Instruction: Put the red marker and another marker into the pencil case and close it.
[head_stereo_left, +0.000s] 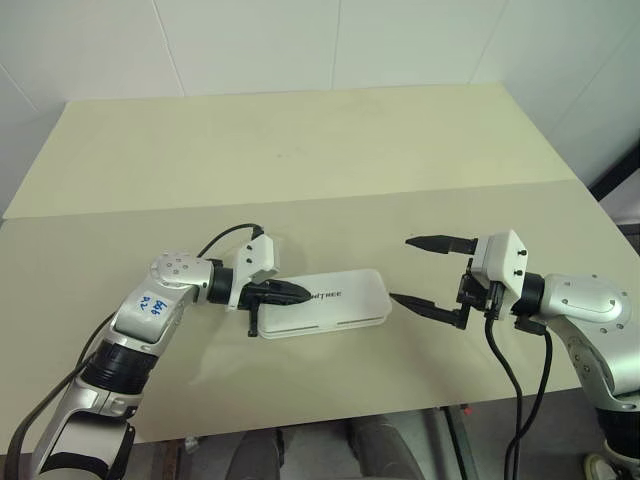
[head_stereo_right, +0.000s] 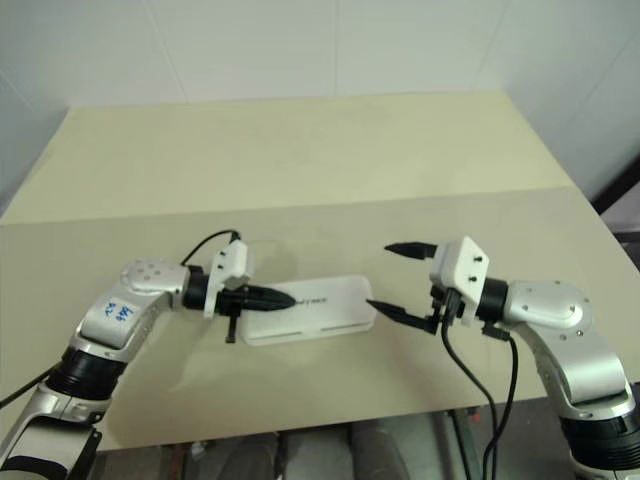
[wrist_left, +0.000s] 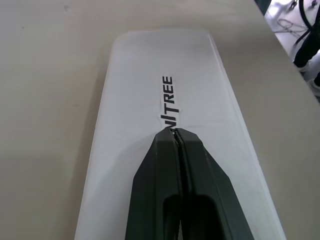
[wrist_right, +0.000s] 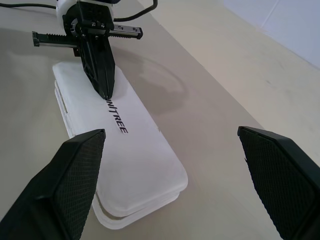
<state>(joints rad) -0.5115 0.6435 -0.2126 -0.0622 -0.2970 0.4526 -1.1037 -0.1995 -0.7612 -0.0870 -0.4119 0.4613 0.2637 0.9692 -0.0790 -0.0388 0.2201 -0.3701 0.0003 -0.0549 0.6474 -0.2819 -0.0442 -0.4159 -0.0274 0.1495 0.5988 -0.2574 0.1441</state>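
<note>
The white pencil case (head_stereo_left: 345, 300) lies lengthwise on the table with its lid down and the "UNITREE" print facing up. In the right wrist view a thin slit shows between lid and base at the end of the pencil case (wrist_right: 140, 165) nearest my right gripper. My left gripper (head_stereo_left: 300, 294) is shut, with its tips resting on the lid at the start of the print (wrist_left: 169, 102), and it holds nothing. My right gripper (head_stereo_left: 400, 269) is wide open just off the case's right end, above the table and not touching it. The red marker and the other marker are out of view.
The beige table (head_stereo_left: 300, 150) reaches back to a white wall, and a seam crosses it behind the case. Its front edge (head_stereo_left: 330, 420) runs close below both arms. Black cables hang from both wrists.
</note>
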